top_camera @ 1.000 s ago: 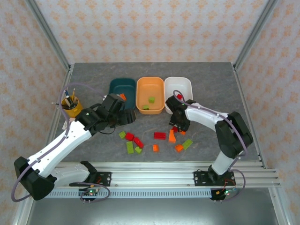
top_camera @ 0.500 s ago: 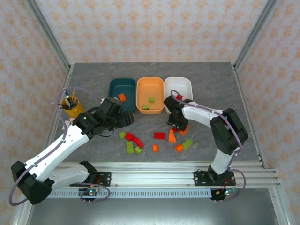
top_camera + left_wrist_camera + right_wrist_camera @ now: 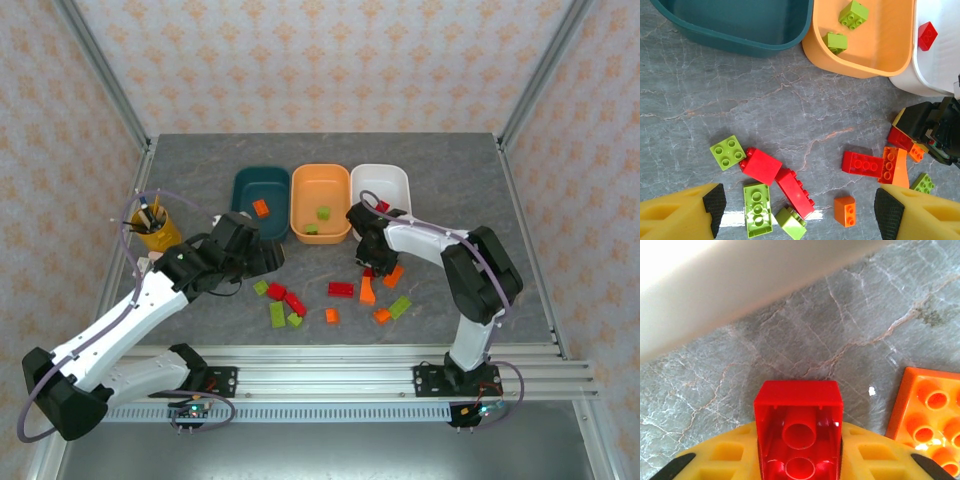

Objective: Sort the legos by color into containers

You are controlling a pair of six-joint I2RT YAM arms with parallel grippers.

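Observation:
My right gripper is shut on a red lego held low over the table, beside the white tub's wall. From above, the right gripper sits just in front of the white container, which holds one red brick. My left gripper stands open above loose red, green and orange legos; nothing is between its fingers. The teal container holds an orange brick. The orange container holds two green bricks.
Loose legos lie scattered on the grey table between the arms. An orange plate brick lies right of the held brick. A yellow cup of pencils stands at the far left. Metal frame posts border the table.
My right gripper has closed on the red lego. My left gripper has barely moved.

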